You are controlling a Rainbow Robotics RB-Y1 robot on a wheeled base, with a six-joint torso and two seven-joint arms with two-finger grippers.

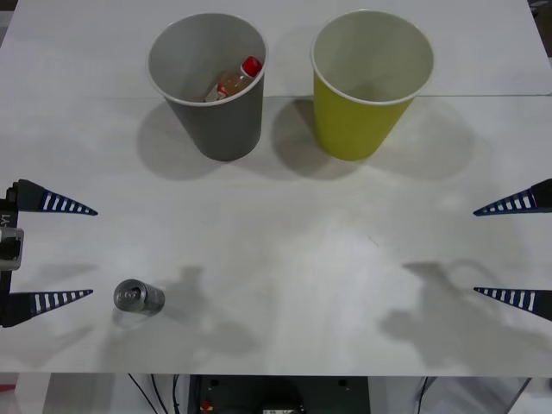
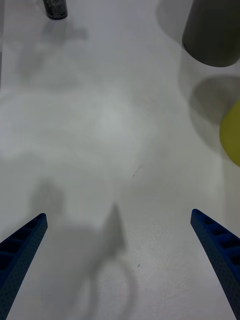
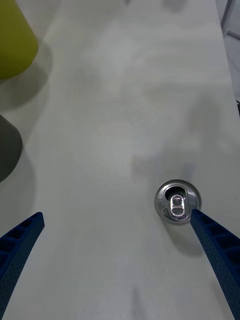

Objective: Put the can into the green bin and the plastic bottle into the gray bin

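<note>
Standing one can [image 1: 139, 297], one bottle [image 1: 232, 83], two bins [image 1: 222, 121].

Plastic bottle [image 1: 235, 81] in gray bin [image 1: 226, 129], left of green bin [image 1: 358, 121]; can [image 1: 138, 297] near-left.

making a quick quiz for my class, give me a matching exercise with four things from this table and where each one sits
Things:
1. can
2. plastic bottle
3. green bin
4. left end effector

Places or states:
A. lying inside the gray bin
B. upright on the table at the back, with nothing in it
C. open, at the table's left edge
D. upright on the table near the front left

Pairs: 1-D, 2-A, 3-B, 4-C
</note>
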